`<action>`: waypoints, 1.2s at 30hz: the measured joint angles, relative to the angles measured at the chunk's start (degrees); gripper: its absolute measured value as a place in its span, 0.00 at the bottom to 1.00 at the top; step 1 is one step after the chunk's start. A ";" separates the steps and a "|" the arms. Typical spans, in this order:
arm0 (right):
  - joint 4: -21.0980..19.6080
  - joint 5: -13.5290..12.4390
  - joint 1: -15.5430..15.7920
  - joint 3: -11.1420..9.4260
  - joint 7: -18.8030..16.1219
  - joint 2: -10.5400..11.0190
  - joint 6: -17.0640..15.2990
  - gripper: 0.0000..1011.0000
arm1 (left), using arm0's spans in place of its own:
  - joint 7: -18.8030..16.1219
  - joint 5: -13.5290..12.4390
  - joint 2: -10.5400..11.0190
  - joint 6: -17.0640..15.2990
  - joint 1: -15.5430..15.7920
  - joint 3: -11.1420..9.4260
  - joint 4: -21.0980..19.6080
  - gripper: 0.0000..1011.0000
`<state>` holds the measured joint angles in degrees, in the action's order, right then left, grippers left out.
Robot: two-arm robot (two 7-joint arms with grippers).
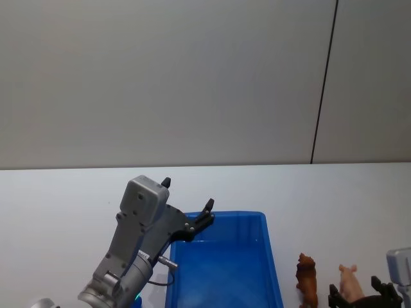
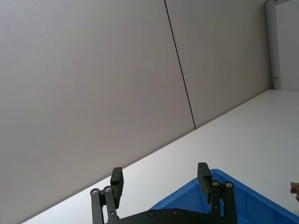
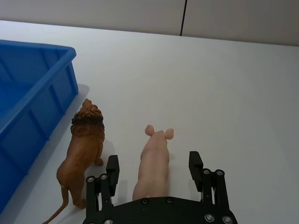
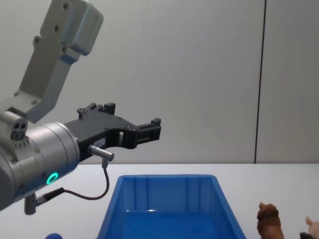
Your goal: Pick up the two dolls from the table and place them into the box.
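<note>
The reddish-brown doll (image 3: 86,144), a lion, and the pale pink doll (image 3: 156,161), a pig, stand side by side on the white table (image 3: 224,84), just right of the blue box (image 3: 32,93). My right gripper (image 3: 153,161) is open, with one finger on each side of the pink doll's body and not closed on it. In the head view both dolls (image 1: 307,279) (image 1: 350,287) sit right of the box (image 1: 270,256), with the right gripper (image 1: 359,295) at the pink one. My left gripper (image 1: 187,194) hangs open and empty above the box's far left corner.
The box (image 4: 164,177) holds nothing. A small blue round object (image 4: 54,236) lies on the table near the left arm's base. Bare white tabletop (image 1: 64,205) stretches left of and behind the box to a grey wall.
</note>
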<state>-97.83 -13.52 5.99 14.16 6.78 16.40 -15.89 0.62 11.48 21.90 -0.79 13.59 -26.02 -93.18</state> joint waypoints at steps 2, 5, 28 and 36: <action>0.71 0.14 -0.12 0.05 -0.04 -0.23 0.00 0.89 | 0.00 0.00 0.00 0.00 0.00 0.00 0.00 0.99; 1.35 0.26 -0.26 0.09 -0.13 -0.44 0.02 0.83 | 0.00 0.00 0.00 0.00 0.00 0.00 0.00 0.99; 1.68 3.55 -0.54 0.18 -0.72 -1.46 2.79 0.36 | 0.00 0.00 -0.01 0.00 0.00 0.00 0.00 0.99; -1.10 5.26 -0.70 0.16 -1.73 -1.44 5.00 0.36 | 0.00 0.00 0.00 0.00 0.00 0.00 0.00 0.99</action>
<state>-98.93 -8.26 5.29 14.32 5.05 14.96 -10.89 0.62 11.48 21.89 -0.79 13.59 -26.02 -93.17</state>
